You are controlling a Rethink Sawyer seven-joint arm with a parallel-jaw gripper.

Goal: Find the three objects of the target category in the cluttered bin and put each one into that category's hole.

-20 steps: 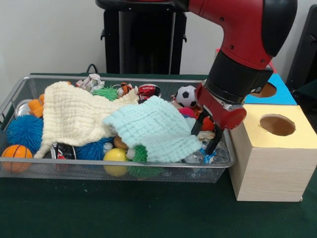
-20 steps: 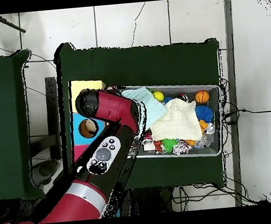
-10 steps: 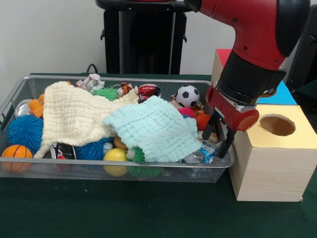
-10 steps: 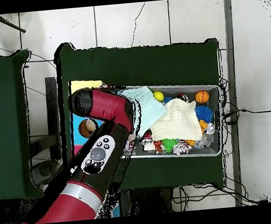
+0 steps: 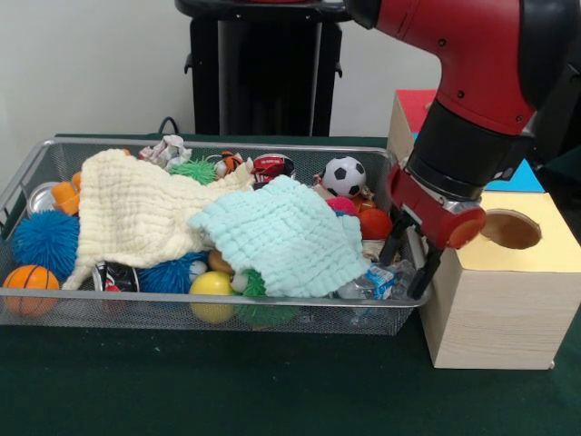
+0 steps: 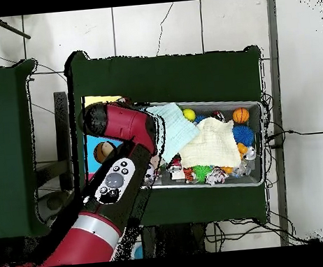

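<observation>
My gripper (image 5: 408, 262) hangs at the right end of the wire bin (image 5: 54, 154), over its right wall and just left of the yellow box (image 5: 490, 300). Its two fingers stand apart with nothing between them. Below them lies a crumpled clear plastic bottle (image 5: 372, 283). A small orange ball (image 5: 375, 223) and a soccer ball (image 5: 344, 175) sit just left of the gripper. A mint cloth (image 5: 281, 236) and a cream cloth (image 5: 136, 209) cover much of the clutter. In the overhead view the arm (image 6: 121, 125) hides the gripper.
The yellow box has a round hole (image 5: 511, 229); a blue box (image 5: 522, 174) and a red box (image 5: 413, 104) stand behind it. The bin also holds a basketball (image 5: 29, 283), blue spiky balls (image 5: 44, 241), a yellow ball (image 5: 211, 286), a green spiky ball (image 5: 192, 170) and a can (image 5: 272, 166).
The arm has swung right, from over the bin's right-hand clutter to its right wall beside the yellow box. The fingers stay apart and empty.
</observation>
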